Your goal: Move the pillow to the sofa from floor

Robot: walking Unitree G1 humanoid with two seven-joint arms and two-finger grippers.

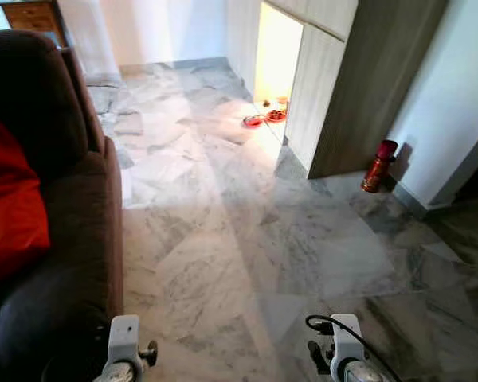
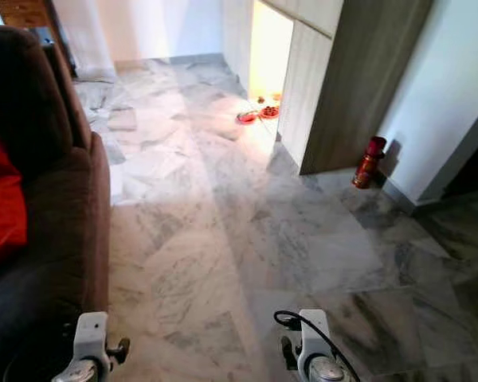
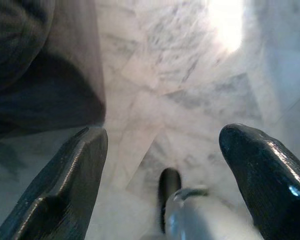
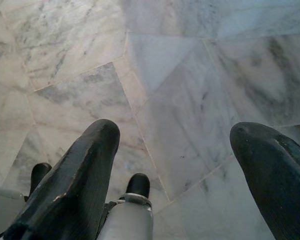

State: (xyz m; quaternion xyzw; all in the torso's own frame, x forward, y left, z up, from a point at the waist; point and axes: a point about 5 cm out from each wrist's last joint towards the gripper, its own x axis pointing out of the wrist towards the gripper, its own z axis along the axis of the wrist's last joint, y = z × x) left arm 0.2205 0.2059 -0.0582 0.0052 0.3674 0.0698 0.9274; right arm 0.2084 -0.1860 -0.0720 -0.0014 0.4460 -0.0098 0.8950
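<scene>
The red fabric pillow (image 1: 12, 203) lies on the dark brown sofa (image 1: 80, 231) at the robot's left, both grippers (image 3: 162, 150) (image 4: 175, 145) spread and empty above grey-veined marble floor (image 1: 247, 239), a red cylindrical bottle (image 1: 379, 165) by the far wall.

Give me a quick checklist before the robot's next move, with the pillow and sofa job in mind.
1. Red pillow off the floor: ok, it lies on the brown sofa.
2. Left claw empty: ok, fingers apart above the marble floor.
3. Right claw empty: ok, fingers apart over bare tiles.
4. Another pillow on the floor: cannot tell beyond the floor in view; that part holds none.
5. Obstacles ahead: ok nearby; the red fire extinguisher stands by the far wall and red bowls sit at the lit doorway.
</scene>
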